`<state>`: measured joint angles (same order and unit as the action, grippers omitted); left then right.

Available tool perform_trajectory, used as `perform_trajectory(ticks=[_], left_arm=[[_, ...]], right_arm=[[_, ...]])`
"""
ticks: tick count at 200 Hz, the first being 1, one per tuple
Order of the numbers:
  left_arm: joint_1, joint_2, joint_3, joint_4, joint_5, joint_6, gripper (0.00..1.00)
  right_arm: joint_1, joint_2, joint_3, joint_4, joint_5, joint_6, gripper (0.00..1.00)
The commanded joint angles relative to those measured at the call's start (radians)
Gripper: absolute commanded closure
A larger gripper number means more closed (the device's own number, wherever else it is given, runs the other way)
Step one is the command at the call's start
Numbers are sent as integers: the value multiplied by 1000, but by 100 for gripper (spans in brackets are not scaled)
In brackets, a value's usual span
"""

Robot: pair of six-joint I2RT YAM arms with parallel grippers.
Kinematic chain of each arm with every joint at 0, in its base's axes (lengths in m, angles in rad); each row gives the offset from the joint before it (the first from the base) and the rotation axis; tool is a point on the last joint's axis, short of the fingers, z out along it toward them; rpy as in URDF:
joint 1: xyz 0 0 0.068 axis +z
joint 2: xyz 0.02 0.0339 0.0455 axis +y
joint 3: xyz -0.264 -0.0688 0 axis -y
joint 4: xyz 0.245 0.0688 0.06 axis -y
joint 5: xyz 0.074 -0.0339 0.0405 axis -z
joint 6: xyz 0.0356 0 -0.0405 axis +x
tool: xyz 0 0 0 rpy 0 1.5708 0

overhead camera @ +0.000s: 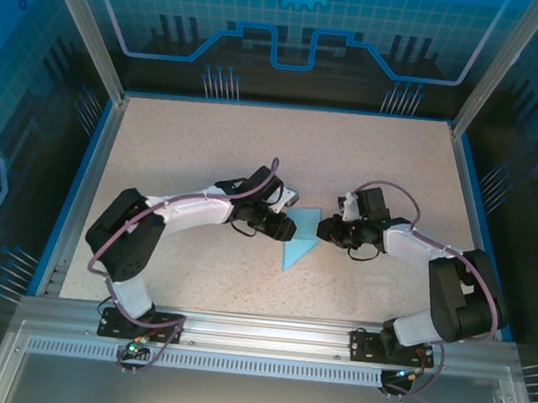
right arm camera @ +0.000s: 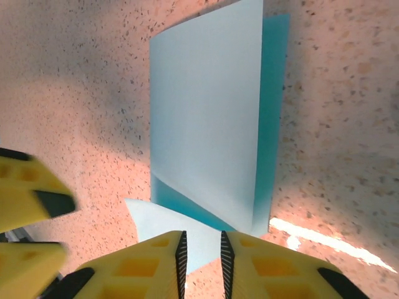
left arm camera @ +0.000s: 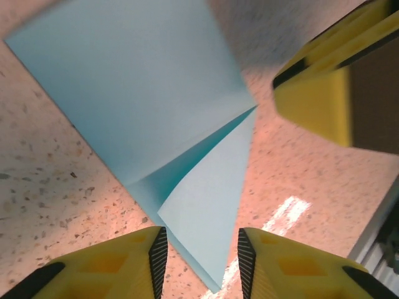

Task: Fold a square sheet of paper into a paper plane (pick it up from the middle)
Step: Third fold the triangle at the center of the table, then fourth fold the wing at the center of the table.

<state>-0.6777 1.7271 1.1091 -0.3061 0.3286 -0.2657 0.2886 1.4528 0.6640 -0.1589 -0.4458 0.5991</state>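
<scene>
Left hand hides part of the paper.

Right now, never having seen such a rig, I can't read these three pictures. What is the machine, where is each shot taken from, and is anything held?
These are two robot arms bolted at the near edge of a speckled table. One picture looks down from above and behind them. The other two come from cameras on the wrists, so each arm's own yellow jaws sit at the bottom edge. Between the arms lies a light-blue sheet of paper, partly folded, its flaps overlapping. The left gripper has its jaws apart, with a corner of the paper between them. The right gripper shows a narrower gap at the paper's edge. Neither seems to pinch it: the paper appears to rest on the table.
</scene>
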Motion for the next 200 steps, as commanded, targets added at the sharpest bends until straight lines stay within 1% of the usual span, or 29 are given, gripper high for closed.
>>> perform_trajectory(ticks=[1, 15, 24, 37, 55, 75, 124, 200], left_arm=[[2, -51, -21, -14, 11, -56, 66], [-10, -61, -29, -13, 38, -59, 73], [-14, -57, -34, -2, 71, -65, 77], [-21, -36, -33, 13, 116, -67, 81], [-30, 12, -18, 8, 111, -65, 85], [-31, 63, -5, 22, 92, -86, 90], [-30, 141, 17, 51, 66, -91, 91], [-30, 187, 19, 53, 52, -83, 92]], right_arm=[[-22, -31, -6, -71, 27, -32, 72], [-25, -40, -16, -63, 20, -30, 68], [-26, -39, -18, -55, 1, -34, 63], [-25, -27, -15, -51, -16, -36, 62], [-25, -12, -13, -37, -34, -37, 57], [-26, 18, -2, -30, -64, -41, 55], [-23, 79, 5, -9, -79, -39, 53], [-11, 141, 26, 48, -134, -26, 53]])
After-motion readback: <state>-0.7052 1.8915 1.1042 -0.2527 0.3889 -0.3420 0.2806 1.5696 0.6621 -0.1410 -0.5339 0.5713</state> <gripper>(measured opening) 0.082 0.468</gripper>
